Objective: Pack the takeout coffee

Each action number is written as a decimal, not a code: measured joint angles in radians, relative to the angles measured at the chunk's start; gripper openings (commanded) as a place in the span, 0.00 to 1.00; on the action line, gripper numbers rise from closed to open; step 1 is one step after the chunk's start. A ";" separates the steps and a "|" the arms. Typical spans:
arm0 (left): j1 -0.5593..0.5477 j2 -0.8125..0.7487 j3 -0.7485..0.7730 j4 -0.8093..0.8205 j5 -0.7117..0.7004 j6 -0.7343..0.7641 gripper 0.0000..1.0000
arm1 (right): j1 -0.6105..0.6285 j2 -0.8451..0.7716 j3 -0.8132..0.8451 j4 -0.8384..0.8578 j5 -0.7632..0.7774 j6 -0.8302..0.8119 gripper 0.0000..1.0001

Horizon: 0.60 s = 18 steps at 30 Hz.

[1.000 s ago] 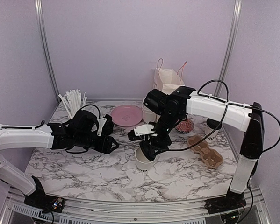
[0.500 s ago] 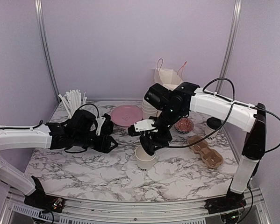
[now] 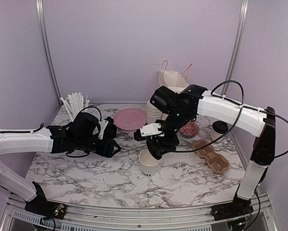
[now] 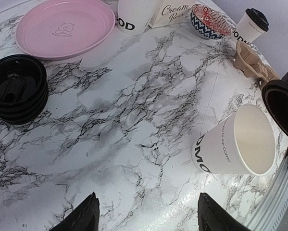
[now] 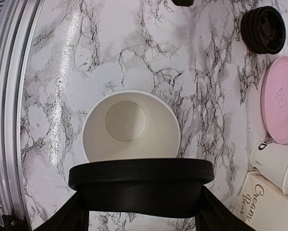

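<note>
An open white paper cup (image 3: 149, 164) with dark lettering stands lidless at mid-table, also seen in the left wrist view (image 4: 235, 142) and from above in the right wrist view (image 5: 129, 124). Just above its right rim hangs a black dome lid (image 5: 141, 185), with my right gripper (image 3: 158, 147) (image 5: 141, 211) shut on it by the sides. A lidded takeout coffee (image 3: 219, 130) (image 4: 252, 24) stands at the far right. My left gripper (image 3: 116, 148) (image 4: 148, 214) is open and holds nothing, low over the marble left of the open cup.
A stack of black lids (image 4: 16, 89) (image 5: 264, 29) sits by the left gripper. Behind are a pink plate (image 3: 130, 119), stacked lidless cups (image 3: 153, 113), a paper bag (image 3: 172, 82), a patterned bowl (image 3: 189, 129) and straws (image 3: 75, 106). A brown cup carrier (image 3: 211, 155) lies at the right.
My right gripper has risen and shifted slightly right with the black lid, off the open cup's rim. The left arm has barely moved.
</note>
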 measured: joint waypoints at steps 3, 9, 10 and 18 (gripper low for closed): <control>0.000 0.000 0.000 0.000 -0.001 0.001 0.71 | 0.000 0.005 0.000 -0.004 0.002 0.000 0.63; 0.000 0.000 0.000 -0.002 -0.005 0.001 0.71 | 0.000 0.022 0.000 -0.010 0.002 0.000 0.64; 0.000 0.000 0.000 -0.002 -0.005 0.001 0.71 | 0.000 0.023 0.000 -0.010 0.002 0.000 0.64; 0.000 0.000 0.000 -0.002 -0.007 0.001 0.71 | 0.000 0.028 0.002 -0.011 0.001 0.000 0.69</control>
